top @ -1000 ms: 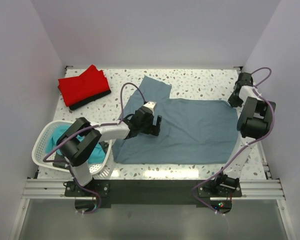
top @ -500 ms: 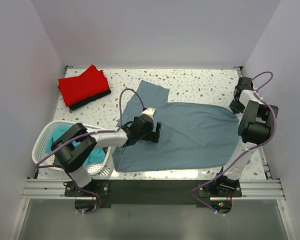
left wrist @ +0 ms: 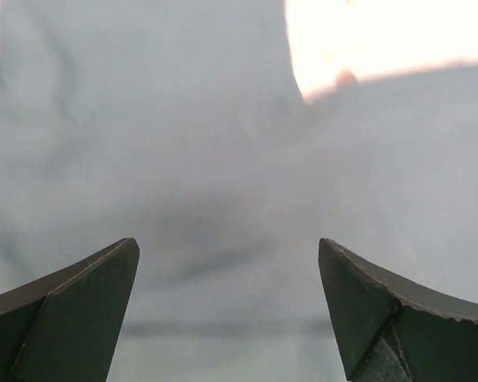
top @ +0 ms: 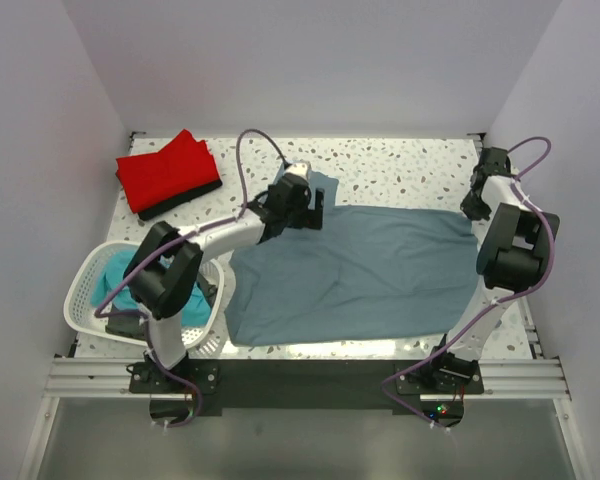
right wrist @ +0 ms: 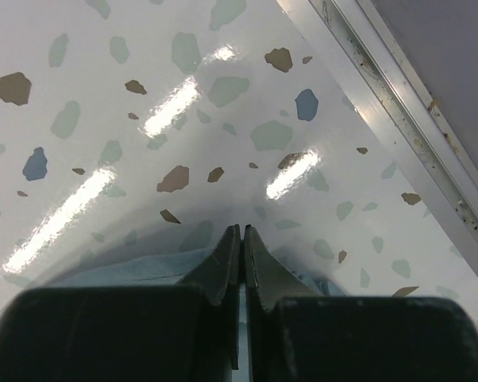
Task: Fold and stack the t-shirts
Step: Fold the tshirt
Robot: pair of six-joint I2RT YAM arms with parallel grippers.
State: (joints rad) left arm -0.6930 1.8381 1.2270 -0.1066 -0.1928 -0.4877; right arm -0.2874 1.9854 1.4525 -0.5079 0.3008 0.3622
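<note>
Slate grey-blue t-shirt (top: 370, 270) lies spread across the middle of the terrazzo table (top: 400, 165), rumpled, one sleeve pointing to the upper left. Red t-shirt (top: 168, 170) sits folded on the black t-shirt (top: 188, 203) at the upper left. Teal t-shirt (top: 115, 275) is in the white lattice basket (top: 78, 298) at the lower left.

Left gripper (top: 308, 212) hangs over that sleeve with its jaws spread wide and nothing between them. Its wrist view shows grey-blue cloth (left wrist: 183, 143) below the left gripper (left wrist: 227, 247) and some bare table at the top.

Right gripper (top: 474, 206) is at the shirt's right edge, fingers pressed together (right wrist: 243, 231). Cloth (right wrist: 127, 270) lies close against them. Whether any is pinched, I cannot tell.

Judgement: the step is taking the sleeve for a first fold.
- Drop straight down near the sleeve's outer edge.
- Let both pads reach the table before closing, so the whole thickness is caught.
- Use the right side as an anchor so the body stays flat.
- Carry the sleeve low across the body, or the wrinkles get folded in.
</note>
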